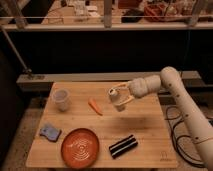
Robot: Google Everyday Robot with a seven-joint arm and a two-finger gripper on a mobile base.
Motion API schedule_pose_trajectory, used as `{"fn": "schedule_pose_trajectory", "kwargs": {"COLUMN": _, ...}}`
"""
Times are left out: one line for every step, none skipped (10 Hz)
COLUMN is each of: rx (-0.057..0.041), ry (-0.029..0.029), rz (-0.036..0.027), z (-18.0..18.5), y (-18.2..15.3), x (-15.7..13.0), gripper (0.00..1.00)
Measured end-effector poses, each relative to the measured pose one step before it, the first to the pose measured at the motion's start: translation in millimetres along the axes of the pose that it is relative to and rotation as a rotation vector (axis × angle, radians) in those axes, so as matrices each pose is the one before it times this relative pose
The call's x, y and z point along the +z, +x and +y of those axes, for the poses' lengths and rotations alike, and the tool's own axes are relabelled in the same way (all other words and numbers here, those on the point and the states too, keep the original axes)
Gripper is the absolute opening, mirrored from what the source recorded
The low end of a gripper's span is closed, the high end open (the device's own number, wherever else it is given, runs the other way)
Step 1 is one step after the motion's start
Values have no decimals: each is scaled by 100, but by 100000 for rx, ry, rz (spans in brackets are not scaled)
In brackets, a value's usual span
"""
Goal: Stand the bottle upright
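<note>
The bottle (118, 98), small and whitish with a white cap, hangs tilted a little above the middle of the wooden table (145, 130), cap toward the upper left. My gripper (120, 96) comes in from the right on the white arm (170, 87) and is shut on the bottle. The bottle's shadow falls on the tabletop just below it.
An orange carrot (95, 106) lies left of the bottle. A translucent white cup (61, 99) stands at the far left. An orange-red plate (80, 147), a blue sponge (50, 132) and a black-and-white striped block (123, 146) sit along the front. Cables (176, 131) trail right of the table.
</note>
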Motion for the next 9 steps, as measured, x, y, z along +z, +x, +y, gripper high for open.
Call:
{"fn": "schedule_pose_trajectory", "kwargs": {"rx": -481, "ry": -19, "rz": -1312, "z": 192, "y": 365, "x": 503, "gripper": 5}}
{"fn": "schedule_pose_trajectory", "kwargs": {"rx": -413, "ry": 51, "rz": -974, "z": 125, "y": 273, "x": 301, "gripper": 5}}
{"fn": "schedule_pose_trajectory", "kwargs": {"rx": -276, "ry": 595, "rz": -689, "z": 149, "y": 221, "x": -117, "gripper": 5}}
{"fn": "schedule_pose_trajectory", "kwargs": {"rx": -522, "ry": 377, "rz": -604, "z": 116, "y": -26, "x": -160, "gripper": 5}}
{"fn": "schedule_pose_trajectory", "kwargs": {"rx": -476, "ry": -169, "rz": -151, "z": 53, "y": 132, "x": 70, "gripper": 5}}
{"fn": "schedule_pose_trajectory", "kwargs": {"rx": -457, "ry": -384, "rz": -159, "z": 13, "y": 150, "x": 228, "gripper": 5}}
{"fn": "schedule_pose_trajectory", "kwargs": {"rx": -535, "ry": -152, "rz": -96, "z": 91, "y": 283, "x": 201, "gripper": 5}}
{"fn": "schedule_pose_trajectory", "kwargs": {"rx": -349, "ry": 130, "rz": -261, "z": 219, "y": 493, "x": 173, "gripper": 5}}
{"fn": "schedule_pose_trajectory", "kwargs": {"rx": -490, "ry": 175, "rz": -508, "z": 262, "y": 486, "x": 69, "gripper": 5}}
